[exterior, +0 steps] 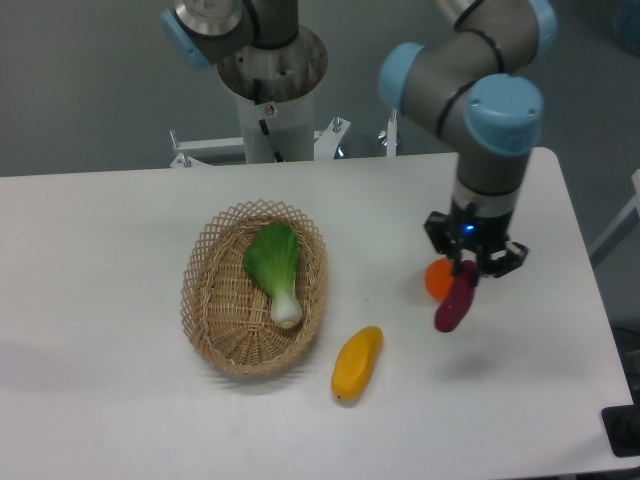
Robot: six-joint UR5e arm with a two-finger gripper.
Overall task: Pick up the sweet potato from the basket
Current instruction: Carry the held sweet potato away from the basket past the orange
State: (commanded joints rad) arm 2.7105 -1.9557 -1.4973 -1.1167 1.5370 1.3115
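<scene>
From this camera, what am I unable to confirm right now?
- Gripper finger contact on the sweet potato: hidden by the gripper body.
- Orange object: partly behind the gripper and sweet potato, identity unclear.
- Whether the sweet potato clears the table: not judgeable from this single view.

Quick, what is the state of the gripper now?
Gripper: closed on the sweet potato, holding it above the table, outside the basket.
</scene>
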